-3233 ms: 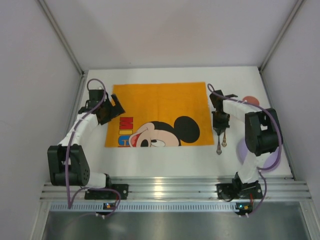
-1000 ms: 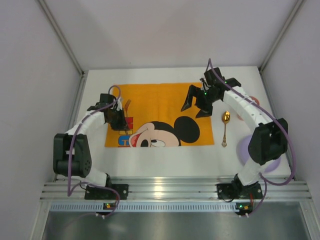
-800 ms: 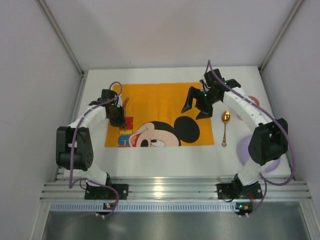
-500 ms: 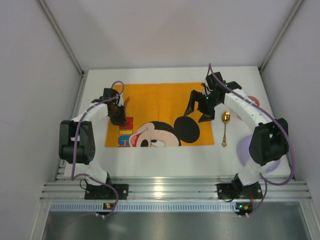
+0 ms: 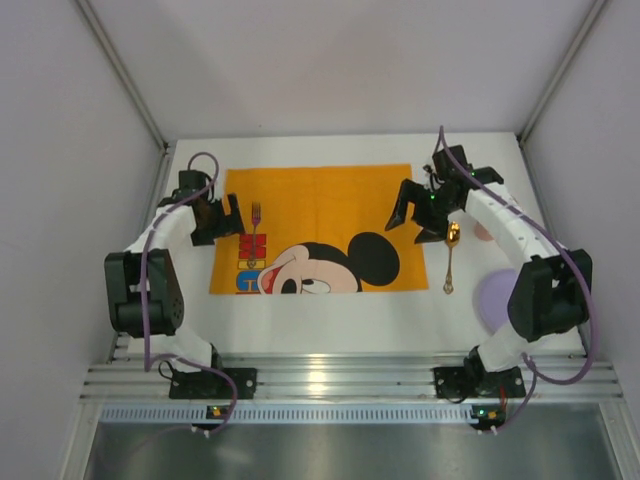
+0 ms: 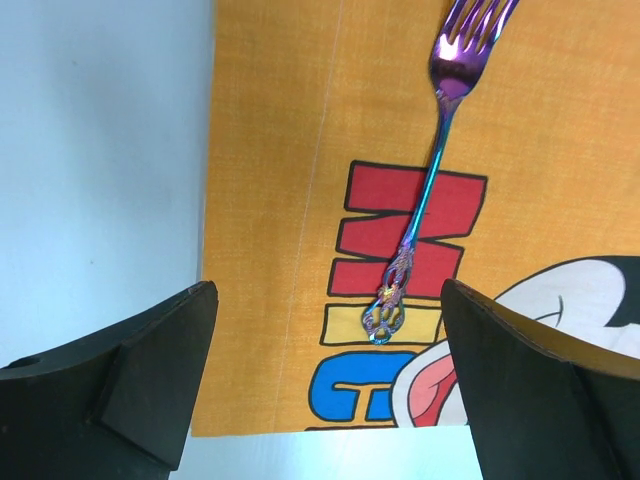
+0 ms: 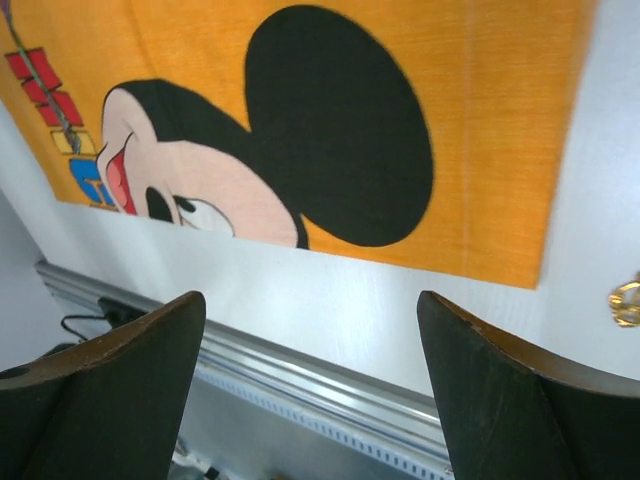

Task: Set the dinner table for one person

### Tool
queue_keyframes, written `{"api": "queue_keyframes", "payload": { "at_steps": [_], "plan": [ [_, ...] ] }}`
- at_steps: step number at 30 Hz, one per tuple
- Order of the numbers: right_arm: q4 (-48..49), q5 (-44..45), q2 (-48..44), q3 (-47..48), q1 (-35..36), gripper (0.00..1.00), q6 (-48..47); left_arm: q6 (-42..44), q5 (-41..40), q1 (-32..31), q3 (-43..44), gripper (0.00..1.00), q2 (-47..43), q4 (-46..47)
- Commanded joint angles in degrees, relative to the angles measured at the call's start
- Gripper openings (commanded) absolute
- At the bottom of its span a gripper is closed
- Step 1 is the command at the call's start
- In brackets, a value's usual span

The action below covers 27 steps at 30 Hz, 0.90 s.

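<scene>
Your left gripper (image 6: 327,292) gapes wide, a fork (image 6: 425,190) lying free just ahead; your right gripper (image 7: 310,300), equally spread, hovers above the flat, seemingly matte white dinner table (image 5: 330,322).

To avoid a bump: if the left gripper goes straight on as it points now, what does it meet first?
Most likely the fork lying on the orange placemat; the depth is unclear.

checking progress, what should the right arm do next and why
Probably move the right gripper toward the lavender disc, likely a plate, near its elbow: its jaws are open and empty, fork and spoon already lie flat, and the placemat holds no dish.
</scene>
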Motion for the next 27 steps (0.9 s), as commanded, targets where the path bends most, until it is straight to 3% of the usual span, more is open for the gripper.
{"api": "queue_keyframes", "payload": {
  "at_steps": [1,6,11,20,27],
  "plan": [
    [0.05,6.56,-6.08,-1.61,-3.66,0.87,-1.5,-1.63,-0.5,-0.21,3.16,0.99,-3.49,-0.27],
    [-2.24,18.5,-8.38,-7.23,-9.72,0.83,-1.15,-5.05,4.06,-0.3,2.2,0.99,-5.77,1.4],
    [-0.14,24.93,-5.14,-11.02,-12.1,0.7,-0.53,-6.21,7.41,-2.05,0.36,0.99,-6.04,2.9],
    [4.35,30.92,4.71,-11.37,-13.59,0.56,-1.32,-4.19,7.5,-2.85,0.97,0.99,-5.6,1.67],
    [8.04,30.66,10.95,-8.3,-14.13,0.49,-3.08,-2.26,6.36,-2.85,0.97,0.99,-6.39,-0.09]
  ]
}}
